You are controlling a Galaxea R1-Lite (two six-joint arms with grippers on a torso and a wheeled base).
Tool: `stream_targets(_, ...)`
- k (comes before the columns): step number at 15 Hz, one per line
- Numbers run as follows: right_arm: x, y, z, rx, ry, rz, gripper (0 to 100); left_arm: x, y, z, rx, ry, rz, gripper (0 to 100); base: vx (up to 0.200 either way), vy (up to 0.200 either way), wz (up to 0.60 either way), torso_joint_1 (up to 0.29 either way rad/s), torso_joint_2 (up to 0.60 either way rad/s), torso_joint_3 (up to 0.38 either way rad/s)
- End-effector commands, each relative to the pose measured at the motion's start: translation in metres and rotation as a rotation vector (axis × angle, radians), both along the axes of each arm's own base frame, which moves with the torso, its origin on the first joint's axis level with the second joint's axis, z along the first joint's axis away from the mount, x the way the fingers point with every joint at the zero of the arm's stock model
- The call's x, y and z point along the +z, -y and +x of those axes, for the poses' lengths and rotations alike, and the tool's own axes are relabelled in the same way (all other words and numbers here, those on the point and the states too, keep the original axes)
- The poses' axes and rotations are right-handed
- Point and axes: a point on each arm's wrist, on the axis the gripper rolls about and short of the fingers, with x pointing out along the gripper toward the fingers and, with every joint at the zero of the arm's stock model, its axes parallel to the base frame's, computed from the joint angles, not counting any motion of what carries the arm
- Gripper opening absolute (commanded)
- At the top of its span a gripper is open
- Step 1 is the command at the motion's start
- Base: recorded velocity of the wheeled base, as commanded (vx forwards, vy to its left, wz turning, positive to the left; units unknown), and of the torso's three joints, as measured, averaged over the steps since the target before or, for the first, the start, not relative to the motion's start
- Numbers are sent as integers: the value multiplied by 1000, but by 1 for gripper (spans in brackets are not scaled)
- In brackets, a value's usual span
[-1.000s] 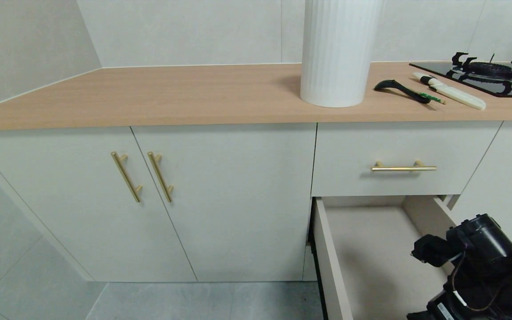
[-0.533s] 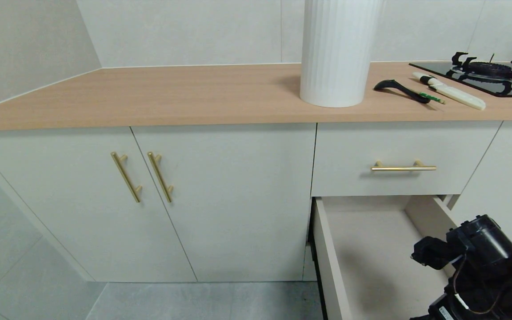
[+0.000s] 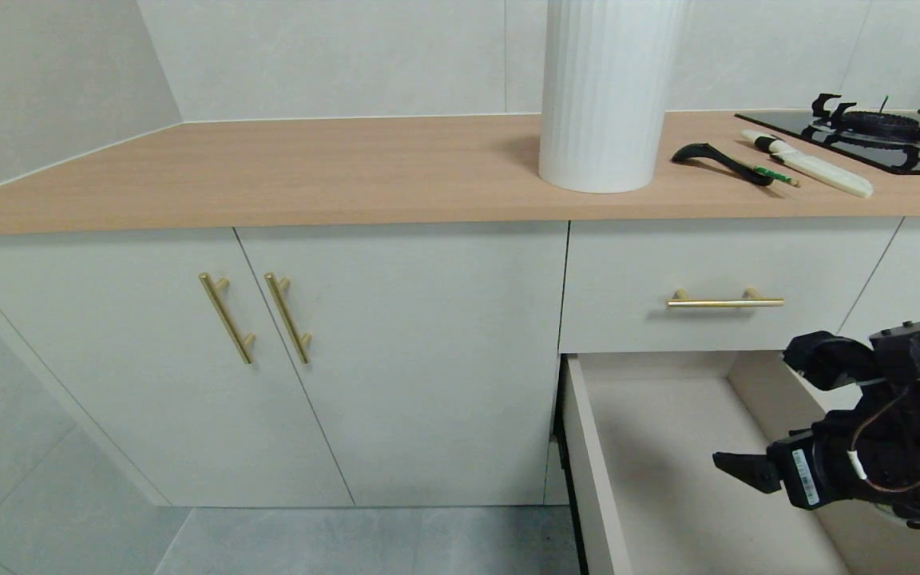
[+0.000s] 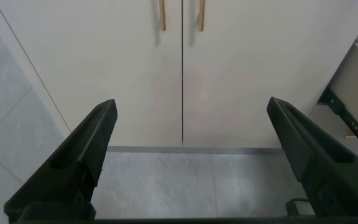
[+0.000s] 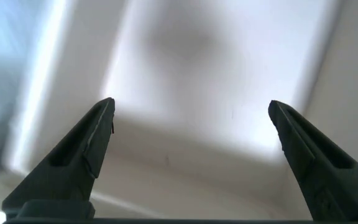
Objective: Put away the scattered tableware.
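Observation:
On the wooden counter (image 3: 308, 172), right of centre, lie a black ladle (image 3: 719, 162), green-tipped chopsticks (image 3: 778, 175) and a white knife (image 3: 815, 168). Below them the lower drawer (image 3: 592, 471) stands pulled out, with nothing visible inside. My right gripper (image 3: 755, 403) hangs open over the drawer's right side, holding nothing. The right wrist view has its two fingers spread wide (image 5: 191, 102) over the pale drawer interior. My left gripper (image 4: 191, 102) is open and empty, low down, facing the cabinet doors (image 4: 182, 68).
A tall white ribbed cylinder (image 3: 602, 96) stands on the counter left of the utensils. A black gas hob (image 3: 883, 132) sits at the far right. The upper drawer with a gold handle (image 3: 725, 302) is closed. Two gold-handled doors (image 3: 256, 315) are closed; grey floor tiles (image 3: 364, 539) lie below.
My right arm has risen and turned over the drawer, so its open fingers now point left across it. The drawer and the utensils have not moved.

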Motion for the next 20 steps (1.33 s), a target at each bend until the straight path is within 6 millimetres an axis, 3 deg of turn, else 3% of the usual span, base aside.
stream_targets(1,21,8,-11,-19,100,37,100,0,0,0,0,-1,0,100,0,0,0,0,0,0)
stream_targets(8,42,16,-24,-36,203,68,100,0,0,0,0,-1,0,100,0,0,0,0,0,0)
stream_targets(12,43,17,-25,-37,209,69,100,0,0,0,0,-1,0,100,0,0,0,8,-42,-31)
stream_targets(20,43,17,-25,-39,212,68,100,0,0,0,0,-1,0,100,0,0,0,159,-460,-287)
